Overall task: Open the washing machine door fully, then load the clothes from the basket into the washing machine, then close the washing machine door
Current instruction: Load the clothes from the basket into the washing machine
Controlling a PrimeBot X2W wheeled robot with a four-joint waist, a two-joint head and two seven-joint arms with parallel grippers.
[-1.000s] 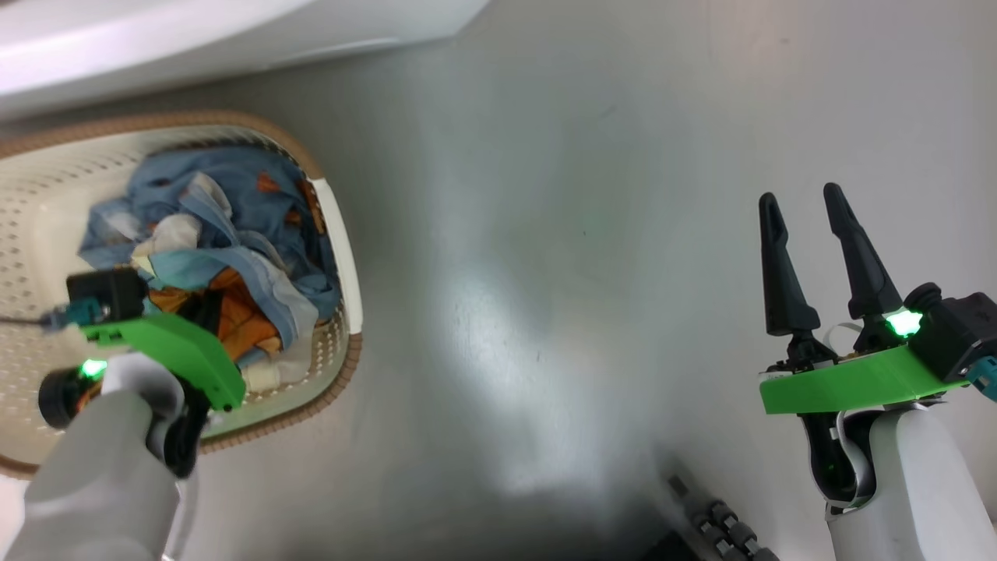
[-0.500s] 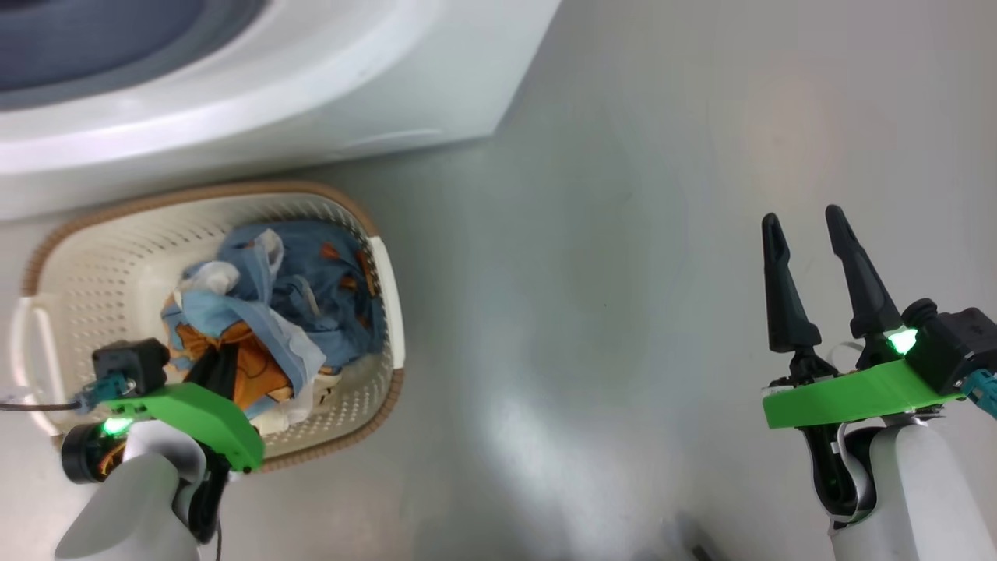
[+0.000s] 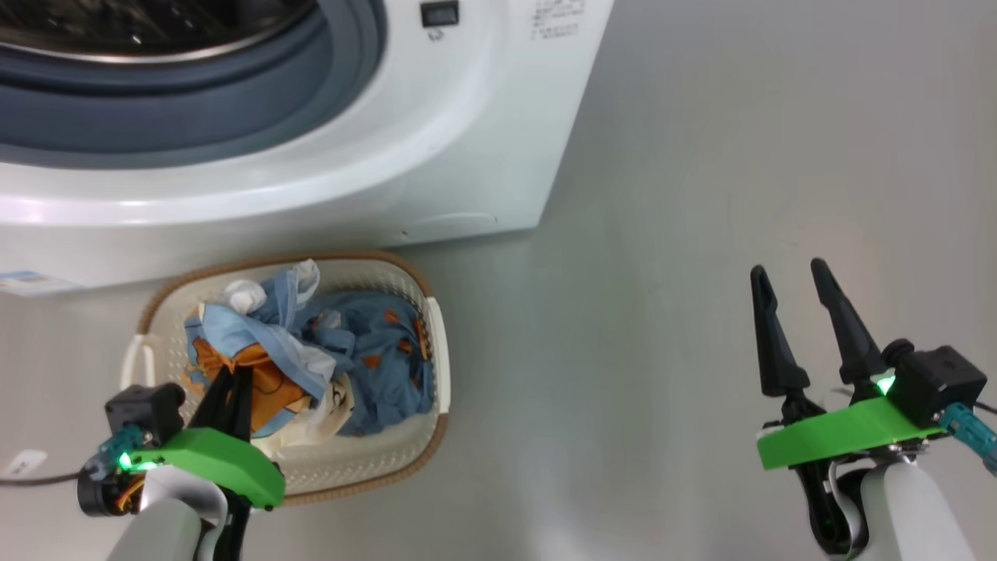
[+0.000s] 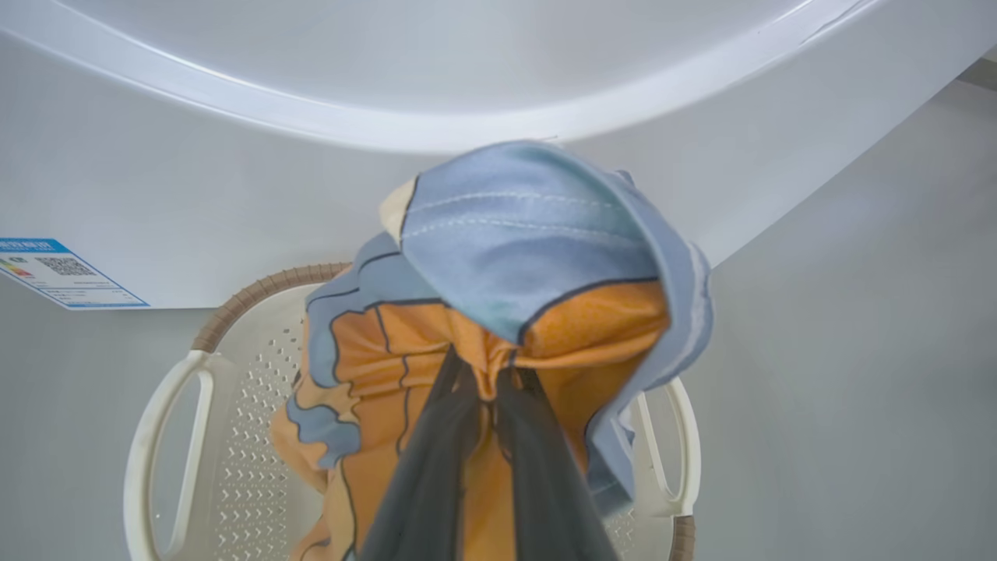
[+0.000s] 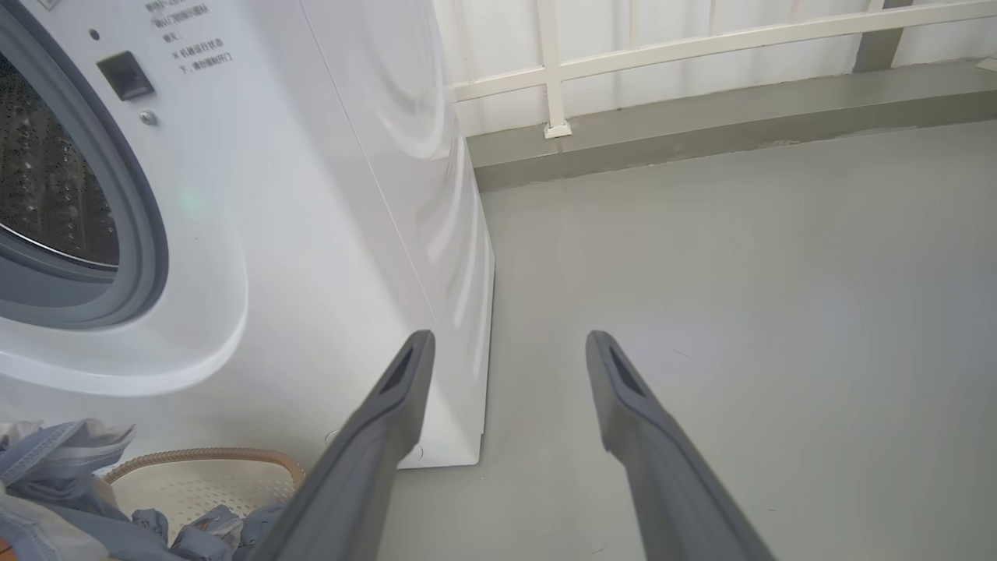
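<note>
The white washing machine [image 3: 436, 156] stands at the top left, its drum opening ringed by a grey gasket [image 3: 195, 101]. The washing machine door is out of view. Below it on the floor sits the cream basket [image 3: 438, 343] with the blue and orange clothes [image 3: 374, 351] inside. My left gripper [image 3: 234, 382] is shut on an orange fold of the clothes [image 4: 530, 234], which drape over its fingertips [image 4: 459, 389] above the basket [image 4: 167, 436]. My right gripper [image 3: 787, 273] stands open over bare floor, far right of the basket; nothing is between its fingers [image 5: 405, 382].
A blue label [image 4: 66, 273] sits low on the machine's front. A dark cable [image 3: 39, 479] runs from my left gripper's camera off to the left. Grey floor [image 3: 662, 312] stretches right of the machine. A white railing [image 5: 701, 47] on a kerb stands beyond.
The head camera has tilted up, so the machine's front and drum opening now show. My left gripper, still shut on the clothes, has lifted part of them. The right gripper stays open.
</note>
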